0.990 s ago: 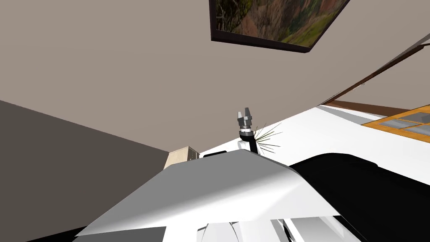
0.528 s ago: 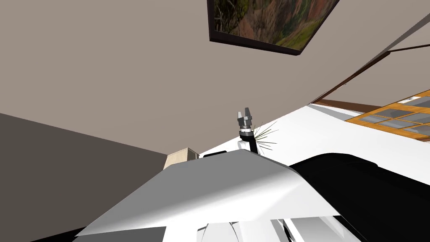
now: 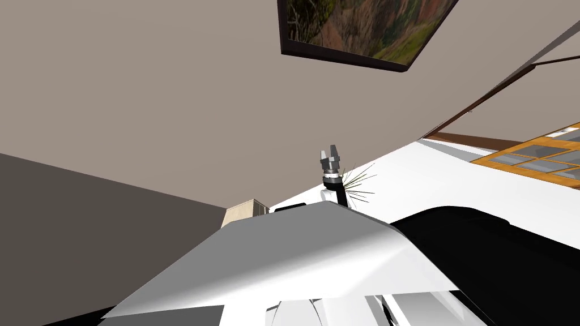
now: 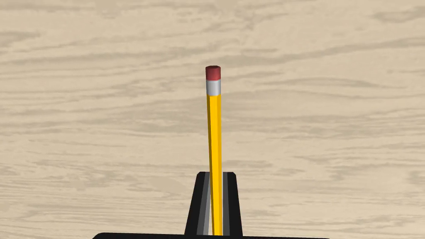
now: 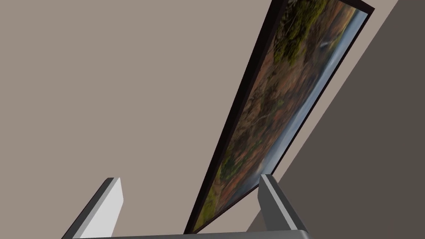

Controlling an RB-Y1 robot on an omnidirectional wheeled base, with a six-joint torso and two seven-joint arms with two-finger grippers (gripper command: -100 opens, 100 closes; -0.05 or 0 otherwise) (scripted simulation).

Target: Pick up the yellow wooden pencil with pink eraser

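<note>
Left hand (image 4: 216,176) grips the yellow pencil (image 4: 214,124) at centre frame, eraser end pointing away.
Fingers pinch the shaft tight, apparently to lift it off the pale wood-grain surface (image 4: 83,124); right hand (image 5: 190,178) waits empty, fingers spread.

Our right gripper (image 3: 329,151) stands just right of the frame's centre, pointing up at a taupe wall (image 3: 170,85). Thin green blades (image 3: 358,184) fan out beside it. A framed landscape (image 3: 368,28) sits at the top, and orange-framed panes (image 3: 538,161) lie at the right edge.
</note>
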